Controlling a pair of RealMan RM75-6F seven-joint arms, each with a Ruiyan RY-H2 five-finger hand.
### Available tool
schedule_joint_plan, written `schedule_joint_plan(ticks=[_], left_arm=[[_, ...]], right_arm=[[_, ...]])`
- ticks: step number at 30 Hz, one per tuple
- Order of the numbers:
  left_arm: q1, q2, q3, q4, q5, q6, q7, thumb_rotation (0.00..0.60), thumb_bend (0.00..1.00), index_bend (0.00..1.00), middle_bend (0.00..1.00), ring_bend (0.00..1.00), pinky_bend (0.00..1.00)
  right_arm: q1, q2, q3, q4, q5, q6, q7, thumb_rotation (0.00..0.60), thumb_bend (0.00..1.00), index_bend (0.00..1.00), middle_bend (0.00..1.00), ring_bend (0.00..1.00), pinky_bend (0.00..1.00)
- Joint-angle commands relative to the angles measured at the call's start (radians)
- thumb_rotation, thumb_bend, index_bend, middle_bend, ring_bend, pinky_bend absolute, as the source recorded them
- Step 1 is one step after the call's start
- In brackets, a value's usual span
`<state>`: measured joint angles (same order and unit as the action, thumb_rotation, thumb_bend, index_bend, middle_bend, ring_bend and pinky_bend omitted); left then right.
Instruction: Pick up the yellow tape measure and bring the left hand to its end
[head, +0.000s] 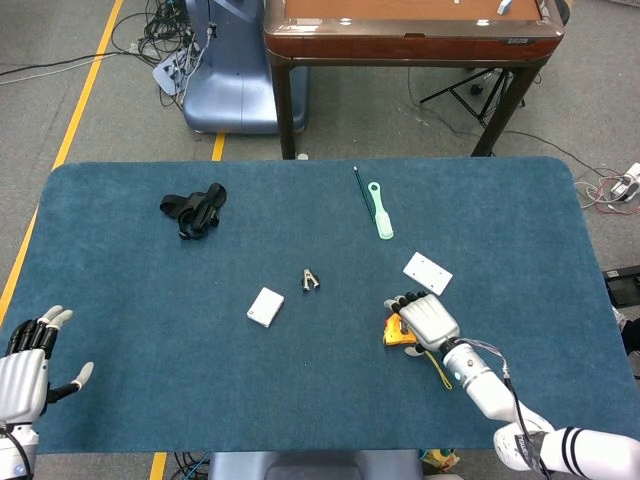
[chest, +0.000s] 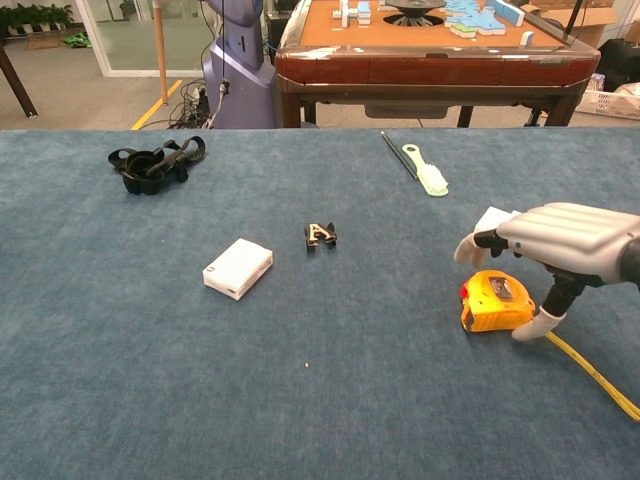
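The yellow tape measure (chest: 495, 303) lies on the blue table mat at the right, and a short length of yellow tape (chest: 598, 379) trails from it toward the near right edge. My right hand (chest: 565, 245) arches over it with the fingers stretched out above the case and the thumb against its right side; nothing is gripped. In the head view the same hand (head: 425, 318) covers only part of the tape measure (head: 396, 333). My left hand (head: 25, 372) hovers with fingers spread at the near left corner, far from the tape measure.
A white box (chest: 238, 268) and a small binder clip (chest: 320, 234) lie mid-table. A black strap (chest: 155, 160) is at the far left. A green brush (chest: 427, 170) with a black pen is at the far right. A white card (head: 427, 272) sits just beyond my right hand.
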<state>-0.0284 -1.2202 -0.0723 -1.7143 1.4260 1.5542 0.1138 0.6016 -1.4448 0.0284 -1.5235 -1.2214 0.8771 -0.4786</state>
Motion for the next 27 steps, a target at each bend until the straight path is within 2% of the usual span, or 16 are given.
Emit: schedule_joint_plan(ticks=[1, 7, 16, 18, 23, 27], left_arm=[[-0.001, -0.001, -0.001, -0.001, 0.0, -0.001, 0.0, 0.6, 0.22, 0.15, 0.11, 0.1, 0.06], [0.001, -0.001, -0.001, -0.001, -0.003, -0.002, 0.0, 0.6, 0.22, 0.15, 0.11, 0.1, 0.06], [-0.004, -0.002, -0.004, -0.003, -0.003, -0.006, 0.003, 0.6, 0.22, 0.15, 0.11, 0.1, 0.06], [-0.004, -0.002, -0.005, -0.005, -0.004, -0.006, 0.002, 0.6, 0.22, 0.15, 0.11, 0.1, 0.06], [-0.004, -0.002, -0.005, -0.006, -0.005, -0.007, 0.003, 0.6, 0.22, 0.15, 0.11, 0.1, 0.06], [-0.007, -0.005, -0.008, -0.004, -0.008, -0.011, 0.003, 0.6, 0.22, 0.15, 0.11, 0.09, 0.06]], right_arm=[[0.004, 0.0, -0.005, 0.002, -0.003, -0.003, -0.001, 0.6, 0.03, 0.23, 0.27, 0.24, 0.27], [0.006, 0.001, -0.01, 0.014, 0.011, -0.007, 0.004, 0.6, 0.11, 0.23, 0.3, 0.24, 0.27], [0.016, -0.004, -0.014, 0.025, 0.019, -0.021, 0.015, 0.6, 0.16, 0.23, 0.32, 0.24, 0.27], [0.019, -0.005, -0.014, 0.029, 0.021, -0.025, 0.017, 0.6, 0.21, 0.23, 0.32, 0.24, 0.27], [0.023, -0.004, -0.018, 0.035, 0.023, -0.03, 0.022, 0.6, 0.31, 0.29, 0.36, 0.26, 0.27], [0.028, -0.001, -0.017, 0.029, 0.021, -0.037, 0.035, 0.6, 0.4, 0.39, 0.43, 0.29, 0.27]])
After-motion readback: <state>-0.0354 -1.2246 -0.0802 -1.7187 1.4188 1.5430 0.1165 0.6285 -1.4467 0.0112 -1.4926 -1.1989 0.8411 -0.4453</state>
